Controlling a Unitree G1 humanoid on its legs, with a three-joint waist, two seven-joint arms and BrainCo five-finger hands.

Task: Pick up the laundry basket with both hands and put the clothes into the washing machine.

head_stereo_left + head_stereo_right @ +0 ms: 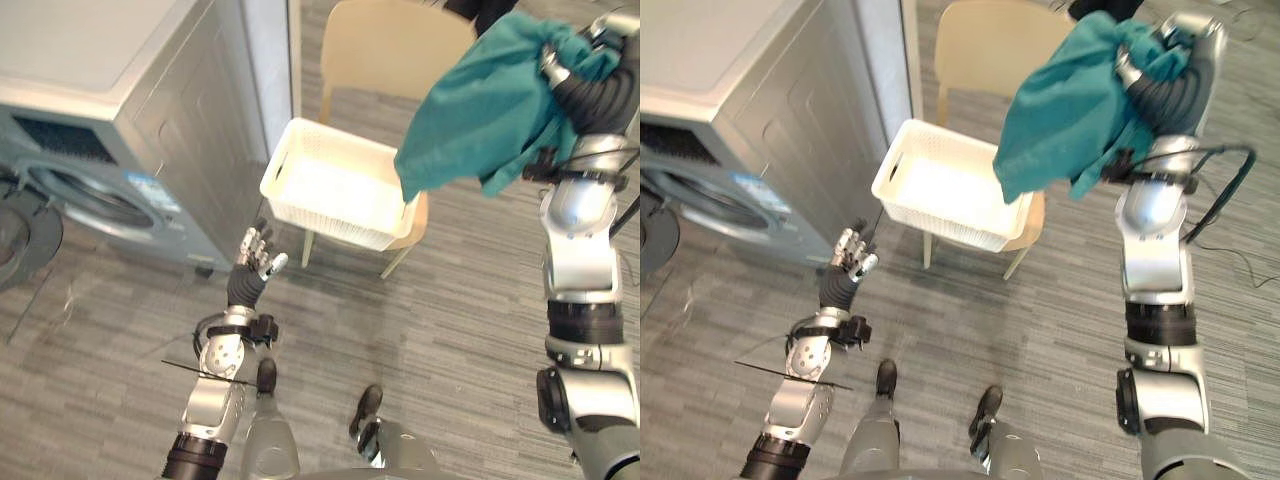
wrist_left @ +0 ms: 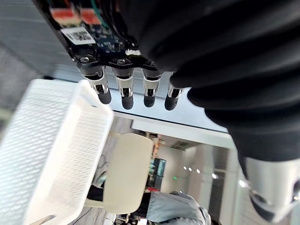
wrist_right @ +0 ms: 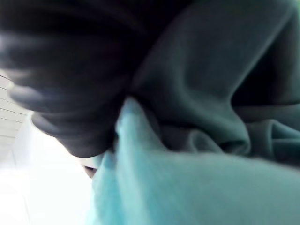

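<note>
One teal cloth hangs in the air, bunched in the clenched fingers of the raised right robot hand, above the far-right corner of the one white basket. The basket sits on the one beige chair, beside the one washer. The left robot hand is released with straight fingers, low near the basket's near-left corner and not touching it.

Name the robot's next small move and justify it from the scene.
Probably swing the teal garment across toward the left hand. The right hand already grips it, lifted clear above the white basket on the chair, and the left hand is open and moving.
</note>
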